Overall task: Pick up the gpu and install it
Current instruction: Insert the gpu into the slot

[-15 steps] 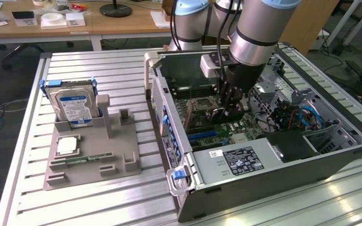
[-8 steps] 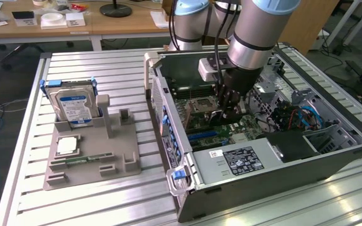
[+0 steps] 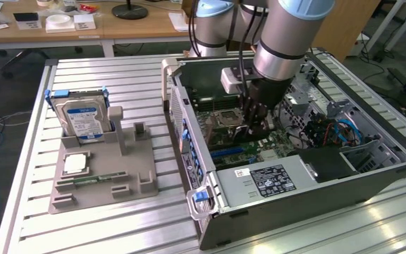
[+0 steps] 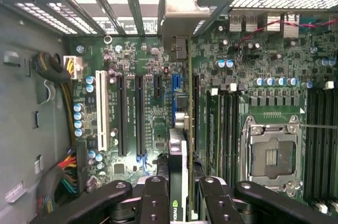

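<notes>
My gripper point(image 3: 255, 123) reaches down into the open computer case point(image 3: 287, 182), over the motherboard point(image 3: 224, 138). It is shut on the gpu point(image 3: 258, 136), which hangs on edge between the fingers. In the wrist view the gpu point(image 4: 178, 147) appears edge-on, a thin green board with a black cooler, clamped by my gripper point(image 4: 182, 189). Its silver bracket point(image 4: 179, 15) points at the case's rear slot openings. The card's lower edge runs along a long black slot point(image 4: 195, 108) beside the blue connector point(image 4: 176, 84); I cannot tell whether it is seated.
A grey holder point(image 3: 104, 177) on the slatted table at the exterior view's left carries a hard drive point(image 3: 83, 119), a memory stick point(image 3: 90, 180) and a square chip point(image 3: 76, 161). Inside the case are the CPU socket point(image 4: 272, 155), memory slots point(image 4: 319, 139), further slots point(image 4: 140, 115) and cable bundles point(image 4: 58, 84).
</notes>
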